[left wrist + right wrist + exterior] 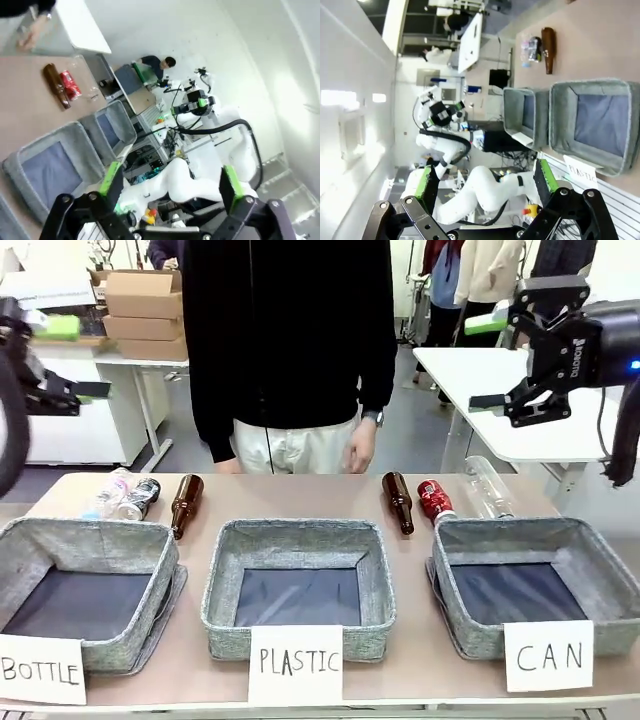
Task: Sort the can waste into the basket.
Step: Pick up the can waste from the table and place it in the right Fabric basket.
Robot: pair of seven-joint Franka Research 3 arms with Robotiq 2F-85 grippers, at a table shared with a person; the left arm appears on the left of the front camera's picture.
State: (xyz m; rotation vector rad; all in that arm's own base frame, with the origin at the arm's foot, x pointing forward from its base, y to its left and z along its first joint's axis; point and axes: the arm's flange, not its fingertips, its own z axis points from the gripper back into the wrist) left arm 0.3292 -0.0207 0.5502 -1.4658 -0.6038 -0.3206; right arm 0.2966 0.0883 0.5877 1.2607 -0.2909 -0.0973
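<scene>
Left pincer and right pincer both stand wide and empty above the bench. The red can lies just behind the CAN basket.

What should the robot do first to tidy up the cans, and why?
Probably lower the open right gripper toward the red can. That can lies on the table just behind the CAN basket, on the right arm's side, while the gripper hangs high above the table, holding nothing.
</scene>
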